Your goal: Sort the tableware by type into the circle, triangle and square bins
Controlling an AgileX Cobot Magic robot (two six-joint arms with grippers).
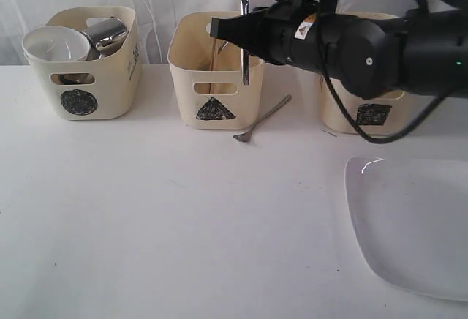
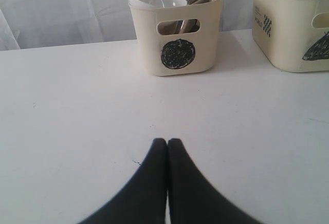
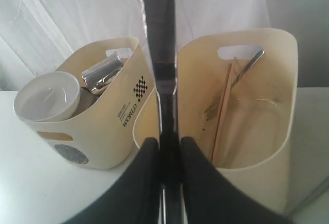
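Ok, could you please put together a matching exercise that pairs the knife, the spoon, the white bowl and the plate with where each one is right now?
Things:
1. knife
2. spoon
3. white bowl
4. plate

Places:
A. inside the circle bin
B. lying on the table between the triangle bin and the square bin
C. flat on the table, nearest the exterior camera
D. upright in the right tool, which is shut on it

Pairs: 1-D, 2-B, 3-A, 4-C.
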